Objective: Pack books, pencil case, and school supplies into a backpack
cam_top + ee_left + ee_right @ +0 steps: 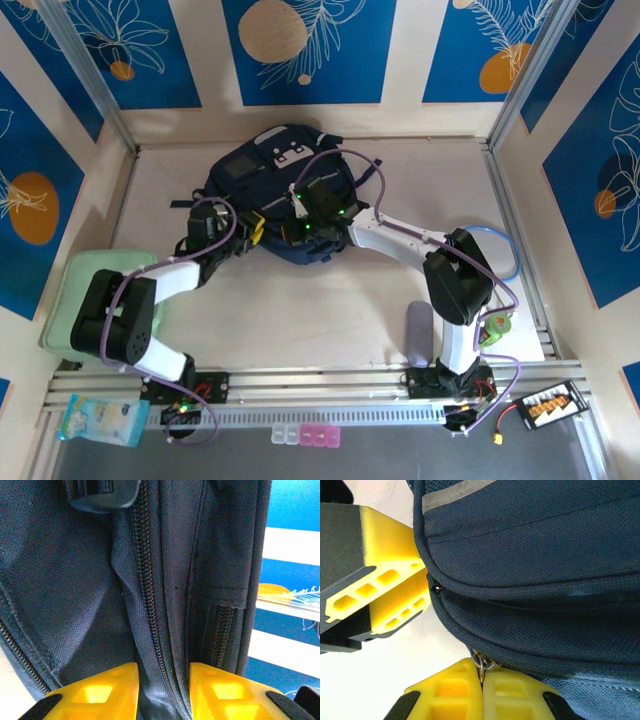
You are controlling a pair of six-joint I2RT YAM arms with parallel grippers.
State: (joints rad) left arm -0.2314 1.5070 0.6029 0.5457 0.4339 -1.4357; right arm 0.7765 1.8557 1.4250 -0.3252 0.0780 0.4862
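The navy backpack (270,175) lies at the back middle of the table, with both grippers at its near edge. My left gripper (163,672) is clamped on a fold of the backpack (75,580), and a closed zipper line (150,610) runs between its yellow fingers. My right gripper (481,672) is shut on the metal zipper pull (481,663) at the rim of the backpack (535,555). The left gripper's finger (385,580) shows beside it. In the top view the left gripper (250,228) and right gripper (300,215) sit close together. The grey pencil case (420,333) lies by the right arm's base. The books are out of view.
A pale-green flat box (70,295) sits at the table's left edge beside the left arm. A blue hose loop (508,252) and a small green item (497,330) lie at the right. A packet (100,420) and pink and white bits (305,435) rest below the front rail.
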